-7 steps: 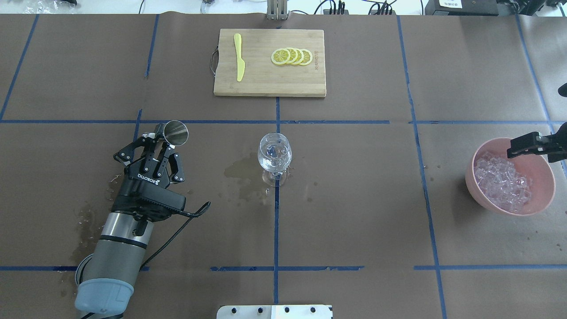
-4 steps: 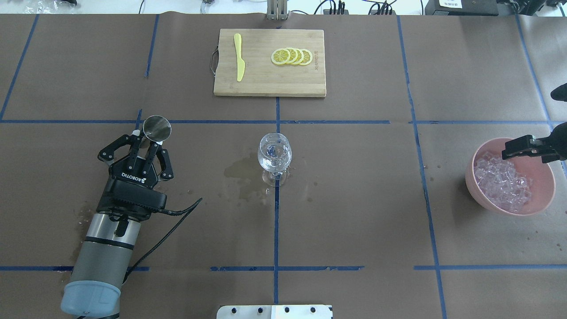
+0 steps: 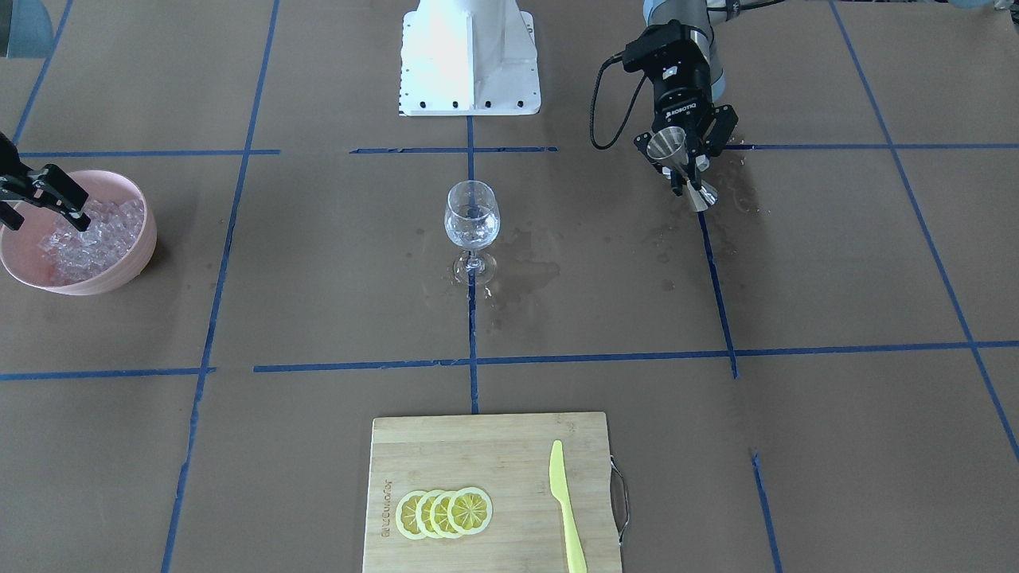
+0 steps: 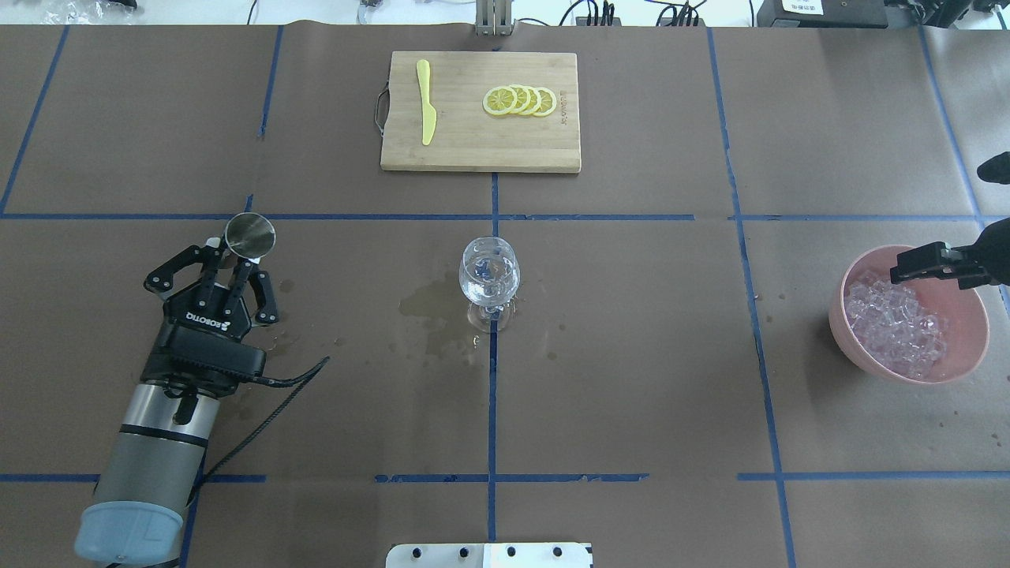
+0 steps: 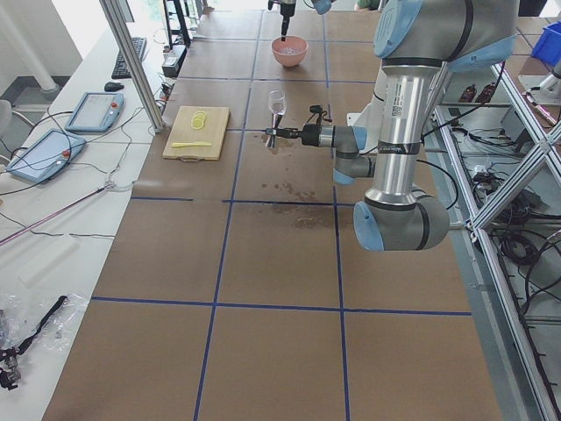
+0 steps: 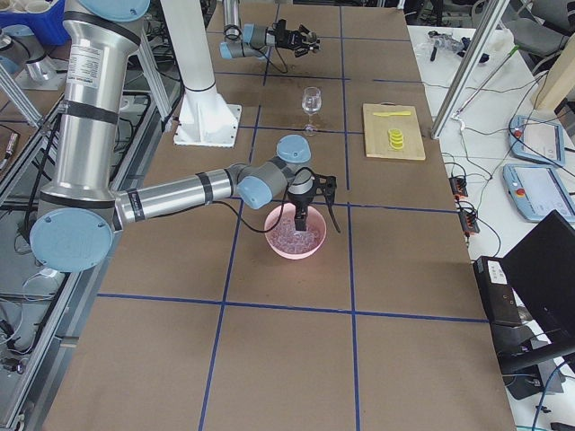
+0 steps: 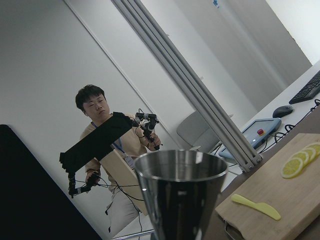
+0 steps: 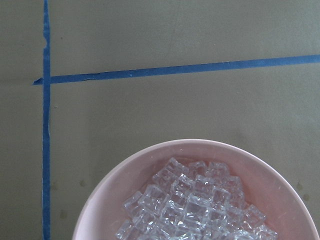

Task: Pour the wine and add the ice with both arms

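Wine shows only as a little clear liquid (image 3: 472,235) low in the bowl of the stemmed glass (image 4: 489,272). The glass stands upright at the middle of the worktop (image 4: 631,355), on a blue tape line.

The left hand (image 4: 234,262) is well off to that side. Its two fingers are clamped on the narrow waist of a steel jigger (image 4: 250,235). The jigger leans with its open mouth tipped away from the robot, and its lower end is well clear of the paper. Damp spots mark the brown covering around that hand, and a larger wet stain (image 4: 430,312) spreads just beside the glass's foot.

The right hand (image 4: 907,268) points down over the far side of a pink bowl (image 4: 963,315) at the other end of the worktop. It hangs just above the ice (image 4: 895,327), a heap of small clear cubes that fills the bowl's bottom. Its fingers are wide apart, and none of them shows in its own wrist view.

Beyond the glass, near the far edge, lies a bamboo cutting board (image 4: 473,134). It carries a row of overlapping lemon slices (image 4: 521,101) and a yellow plastic knife (image 4: 427,102), set apart from each other.
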`<action>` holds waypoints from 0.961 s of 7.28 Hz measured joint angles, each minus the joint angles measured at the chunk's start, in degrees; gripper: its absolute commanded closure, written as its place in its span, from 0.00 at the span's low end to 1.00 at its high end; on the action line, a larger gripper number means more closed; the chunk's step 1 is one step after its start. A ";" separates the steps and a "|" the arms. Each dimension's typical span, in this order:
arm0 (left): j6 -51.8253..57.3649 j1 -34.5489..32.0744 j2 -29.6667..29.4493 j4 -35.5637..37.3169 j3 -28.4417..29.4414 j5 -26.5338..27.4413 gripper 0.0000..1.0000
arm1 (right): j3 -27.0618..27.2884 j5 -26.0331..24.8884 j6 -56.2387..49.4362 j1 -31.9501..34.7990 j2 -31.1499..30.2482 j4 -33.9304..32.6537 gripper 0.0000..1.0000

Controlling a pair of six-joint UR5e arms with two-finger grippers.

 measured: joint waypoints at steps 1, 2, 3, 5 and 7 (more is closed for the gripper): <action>0.20 -0.62 3.76 -0.31 -0.35 -0.26 1.00 | -0.10 0.07 -0.02 0.00 0.00 0.06 0.00; 1.01 -1.46 8.03 -0.76 -1.25 -0.62 1.00 | -0.33 0.09 -0.10 0.00 0.00 0.13 0.00; 3.35 -2.33 12.53 -1.09 -3.06 -0.86 1.00 | -0.82 0.04 -0.15 -0.24 -0.09 0.52 0.00; 7.24 -3.29 18.49 -3.20 -5.79 -1.09 1.00 | -1.72 -0.32 -0.04 -2.05 -0.30 1.47 0.00; 7.90 -3.42 20.27 -4.68 -6.06 -1.14 1.00 | -2.76 -1.72 0.00 -5.06 -0.33 1.65 0.04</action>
